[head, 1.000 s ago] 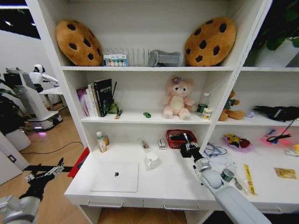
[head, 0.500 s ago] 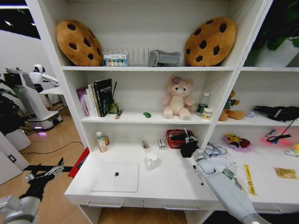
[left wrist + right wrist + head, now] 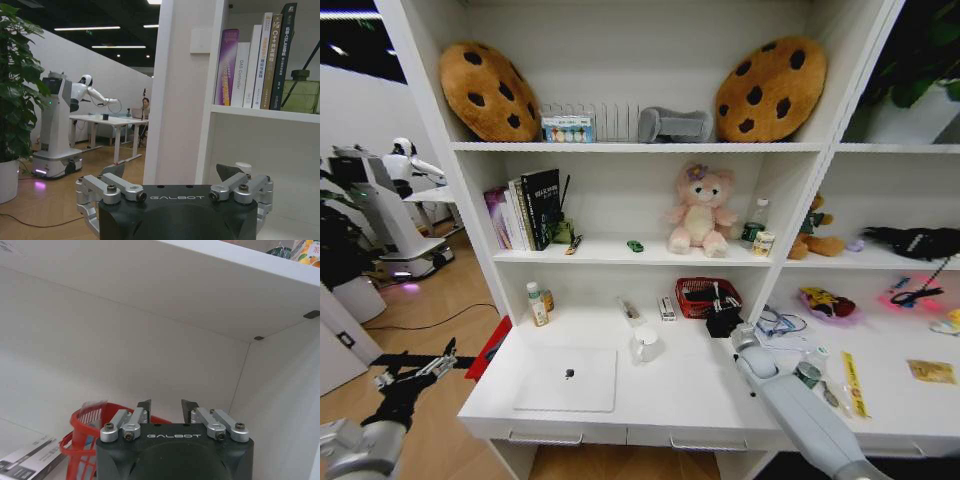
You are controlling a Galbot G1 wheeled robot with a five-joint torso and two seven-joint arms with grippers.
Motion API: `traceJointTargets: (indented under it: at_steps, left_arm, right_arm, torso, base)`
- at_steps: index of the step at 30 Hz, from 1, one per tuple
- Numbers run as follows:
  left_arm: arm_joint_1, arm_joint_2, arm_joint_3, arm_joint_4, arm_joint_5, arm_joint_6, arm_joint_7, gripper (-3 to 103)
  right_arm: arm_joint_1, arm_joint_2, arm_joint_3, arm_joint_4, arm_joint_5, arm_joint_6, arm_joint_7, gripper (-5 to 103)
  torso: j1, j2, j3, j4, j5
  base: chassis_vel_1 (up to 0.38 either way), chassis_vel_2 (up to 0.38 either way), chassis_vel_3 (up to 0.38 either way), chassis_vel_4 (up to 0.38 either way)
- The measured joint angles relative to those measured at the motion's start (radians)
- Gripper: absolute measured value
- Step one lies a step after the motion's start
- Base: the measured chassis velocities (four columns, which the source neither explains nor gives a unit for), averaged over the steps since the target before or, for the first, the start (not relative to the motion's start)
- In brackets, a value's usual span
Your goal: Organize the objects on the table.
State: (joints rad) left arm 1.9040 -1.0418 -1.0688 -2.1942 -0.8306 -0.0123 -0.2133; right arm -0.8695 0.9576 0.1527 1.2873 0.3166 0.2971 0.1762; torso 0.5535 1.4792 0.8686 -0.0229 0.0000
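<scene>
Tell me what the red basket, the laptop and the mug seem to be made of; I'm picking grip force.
The red basket looks like moulded plastic: glossy, slotted walls, seen by the right gripper. The laptop appears to be matte silver metal, likely aluminium, with an even pale sheen. The mug looks white and glossy, probably ceramic, though plastic can't be ruled out.

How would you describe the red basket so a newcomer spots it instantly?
Start at the long white desk under the shelves. At its back, below the pink plush bear, sits the red basket, beside the right gripper. It is the only red plastic container there.
</scene>
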Motion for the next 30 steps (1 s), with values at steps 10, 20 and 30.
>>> traceJointTargets:
  at_steps: [10,20,30]
  left_arm:
    - [0.000,0.000,0.000,0.000,0.000,0.000,0.000,100]
    - [0.000,0.000,0.000,0.000,0.000,0.000,0.000,100]
    - [0.000,0.000,0.000,0.000,0.000,0.000,0.000,100]
  right_arm:
    - [-0.107,-0.037,0.039,0.150,0.011,-0.029,0.044,73]
    - [-0.275,-0.073,0.087,0.475,0.071,-0.158,0.168,100]
    - [-0.546,-0.078,0.186,0.660,0.222,-0.441,0.338,100]
  torso:
    - [0.000,0.000,0.000,0.0001,0.0000]
    - [0.000,0.000,0.000,0.0004,-0.0001]
    - [0.000,0.000,0.000,-0.0001,0.0001]
  base:
    - [0.000,0.000,0.000,0.000]
    - [0.000,0.000,0.000,0.000]
    - [0.000,0.000,0.000,0.000]
